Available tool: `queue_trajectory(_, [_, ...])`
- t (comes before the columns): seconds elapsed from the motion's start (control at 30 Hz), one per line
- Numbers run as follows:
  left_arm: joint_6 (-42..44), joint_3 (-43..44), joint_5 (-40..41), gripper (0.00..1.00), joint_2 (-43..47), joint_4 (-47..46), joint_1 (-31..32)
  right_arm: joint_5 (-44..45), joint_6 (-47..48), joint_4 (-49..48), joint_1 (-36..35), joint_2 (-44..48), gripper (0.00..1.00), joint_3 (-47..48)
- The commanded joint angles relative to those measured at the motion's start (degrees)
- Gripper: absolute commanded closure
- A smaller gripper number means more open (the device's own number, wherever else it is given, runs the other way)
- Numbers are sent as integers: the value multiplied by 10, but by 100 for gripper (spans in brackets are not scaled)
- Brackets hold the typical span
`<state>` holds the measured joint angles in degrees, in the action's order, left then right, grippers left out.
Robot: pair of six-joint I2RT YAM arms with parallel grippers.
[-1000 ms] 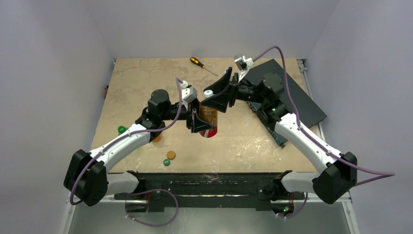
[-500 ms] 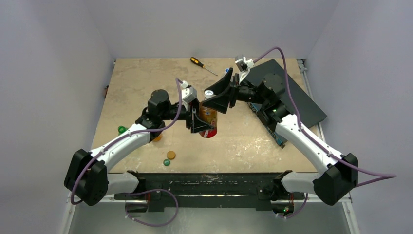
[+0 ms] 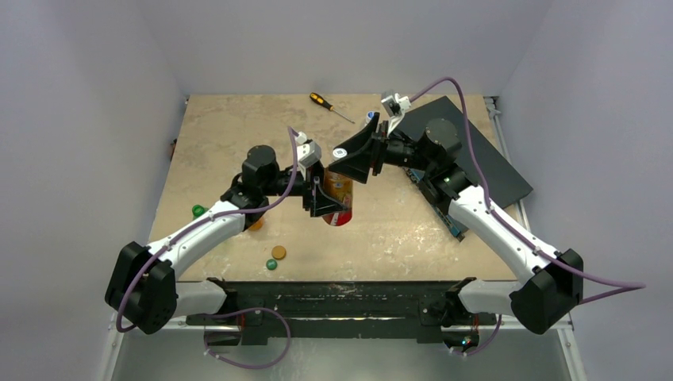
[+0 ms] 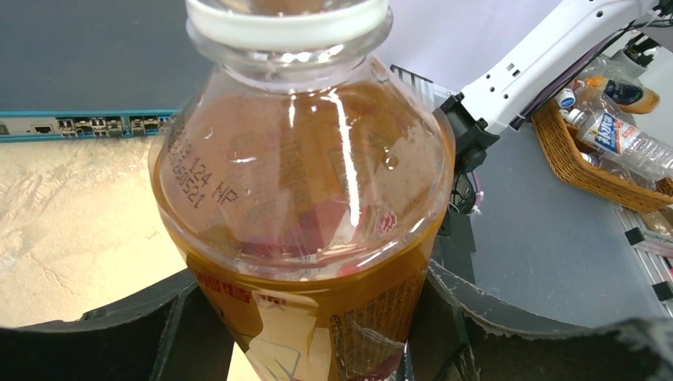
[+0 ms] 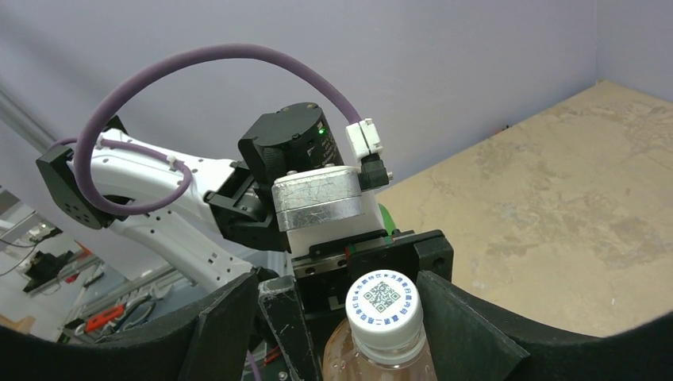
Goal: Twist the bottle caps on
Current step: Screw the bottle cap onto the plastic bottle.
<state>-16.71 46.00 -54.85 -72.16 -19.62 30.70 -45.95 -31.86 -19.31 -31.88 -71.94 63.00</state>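
The amber-orange bottle (image 3: 340, 190) is held upright above mid-table. My left gripper (image 3: 327, 202) is shut on its lower body, with the fingers on both sides in the left wrist view (image 4: 301, 333). A white cap (image 3: 340, 152) with blue print sits on the bottle's neck and also shows in the right wrist view (image 5: 383, 300). My right gripper (image 5: 353, 309) is open around that cap. One finger is close at the cap's right, and there is a gap on the left. Loose caps lie at the near left: a green one (image 3: 198, 211), an orange one (image 3: 278, 252) and a dark green one (image 3: 271, 264).
A black-and-orange screwdriver (image 3: 329, 105) lies at the back. A dark board (image 3: 484, 167) covers the table's right side under my right arm. A small blue-and-white object (image 3: 369, 117) sits behind my right gripper. A wicker basket of bottles (image 4: 583, 163) stands off the table.
My right gripper has turned slightly at the white cap. The small blue-and-white object behind it has come further into view. The left gripper and bottle have not moved.
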Motion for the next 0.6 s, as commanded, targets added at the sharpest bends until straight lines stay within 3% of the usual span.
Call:
queue_trajectory(0.0, [16,12,-2,100,5,-1,-7,10,7,6,-3,-1,24,25])
queue_trajectory(0.33, [22,13,-5,100,8,6,-7,32,5,15,-3,-8,34,30])
queue_trajectory(0.57, [21,11,-8,100,8,7,-7,48,0,20,-3,-11,36,33])
